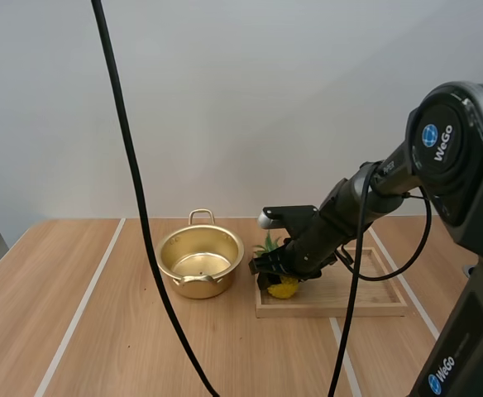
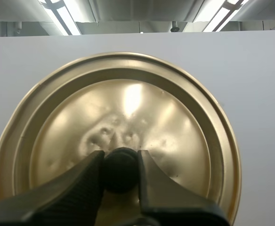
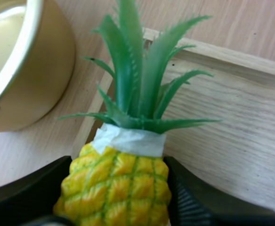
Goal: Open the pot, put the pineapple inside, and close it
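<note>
The lidless, round golden metal pot [image 1: 200,263] stands on the wood-grain bench [image 1: 93,331], just beside a shallow wooden tray [image 1: 365,304]. At the tray's pot-side end, the right tool [image 1: 276,277] pinches the knobbly yellow pineapple [image 3: 116,183] with its spiky green leaves. The left tool [image 2: 121,161] clamps the black knob [image 2: 120,173] of the shiny, dented lid [image 2: 128,103].

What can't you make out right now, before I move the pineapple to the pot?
1. Whether the pineapple is off the wooden tray: its base is cut off at the right wrist view's edge, and the right jaws cover most of it in the high view.
2. Where the lid hangs relative to the pot: in the left wrist view the lid blocks what lies beyond.
3. Pot floor nearest the camera: hidden by its near wall, high view.
</note>
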